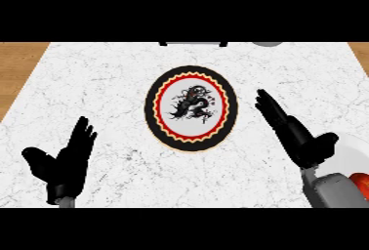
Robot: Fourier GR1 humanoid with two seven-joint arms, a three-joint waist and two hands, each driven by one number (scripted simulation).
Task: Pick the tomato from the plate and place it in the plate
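- The right hand (pixel 299 134) comes in from the lower right, fingers straight and spread a little, thumb out to the side, holding nothing. Its fingertips point up and to the left, toward the middle of the counter.
- The tomato (pixel 362 185) lies at the lower right edge, only a red sliver of it showing behind the right forearm. It sits on a white plate (pixel 353 151) that is also cut off by the edge. From the right hand it lies back and to the right, nearer the robot than the fingertips, so my judgement is that the hand must draw back and turn outward to reach it. Its shape is too hidden to give a long axis.
- The left hand (pixel 65 158) rests open at the lower left, fingers up, well apart from the tomato; the right hand is plainly the nearer one.
- Farther off, at the centre of the marble counter (pixel 93 83), is the dragon plate (pixel 191 108), with nothing on it, probably the destination.
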